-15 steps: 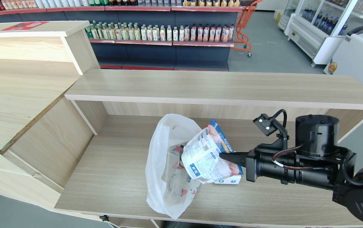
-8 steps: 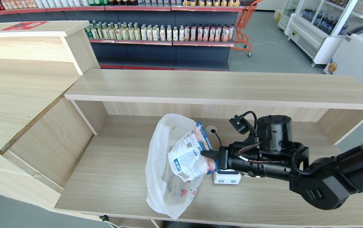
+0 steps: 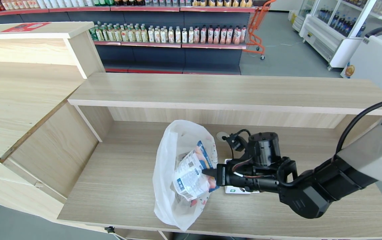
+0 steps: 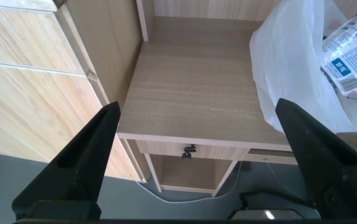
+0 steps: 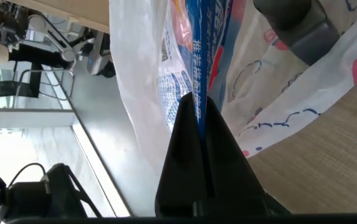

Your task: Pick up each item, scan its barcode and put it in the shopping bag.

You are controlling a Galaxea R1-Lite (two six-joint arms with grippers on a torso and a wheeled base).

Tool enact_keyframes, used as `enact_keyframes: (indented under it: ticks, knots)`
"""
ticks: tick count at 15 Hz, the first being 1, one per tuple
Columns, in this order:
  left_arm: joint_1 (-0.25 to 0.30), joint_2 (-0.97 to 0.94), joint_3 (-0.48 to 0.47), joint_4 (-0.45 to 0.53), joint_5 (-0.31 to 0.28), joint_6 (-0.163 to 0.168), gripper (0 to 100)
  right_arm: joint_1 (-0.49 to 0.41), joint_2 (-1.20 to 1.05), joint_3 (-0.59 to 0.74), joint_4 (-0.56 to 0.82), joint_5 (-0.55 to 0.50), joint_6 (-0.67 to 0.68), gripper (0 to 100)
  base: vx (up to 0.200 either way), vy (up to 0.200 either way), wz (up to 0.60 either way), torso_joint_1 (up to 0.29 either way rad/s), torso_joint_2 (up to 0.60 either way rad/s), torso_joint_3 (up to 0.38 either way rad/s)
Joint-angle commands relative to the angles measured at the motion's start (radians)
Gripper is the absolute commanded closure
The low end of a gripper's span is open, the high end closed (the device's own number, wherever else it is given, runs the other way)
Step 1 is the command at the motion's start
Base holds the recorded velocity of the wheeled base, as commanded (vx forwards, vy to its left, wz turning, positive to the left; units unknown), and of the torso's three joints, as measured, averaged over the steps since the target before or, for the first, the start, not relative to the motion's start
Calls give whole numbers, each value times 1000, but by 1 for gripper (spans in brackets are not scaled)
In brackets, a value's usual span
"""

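White scanner box (image 3: 237,191) mostly behind the right arm (image 3: 311,195).

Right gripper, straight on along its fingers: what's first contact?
The right gripper is shut on the packet; straight ahead comes the shopping bag, probably its far wall, though depth is unclear.

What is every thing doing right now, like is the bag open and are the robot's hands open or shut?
Shopping bag, open at the top, standing on the counter.
Packet, tilted, pinched at the bag's mouth.
Right gripper, shut on the packet.
Left gripper, open and empty.
White box, lying on the counter by the bag.
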Motion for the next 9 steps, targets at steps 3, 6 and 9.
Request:
enact_keyframes:
  ticks: [3,6,9]
  knots:
    - [0,0,0,0,0,0,0,7,105,-93,-17,1,-21,100,0,0,0,0,0,0]
    - [0,0,0,0,0,0,0,9,130,-131,-23,2,-40,100,0,0,0,0,0,0]
    - [0,0,0,0,0,-2,0,10,142,-146,-47,2,-46,0,0,0,0,0,0,0]
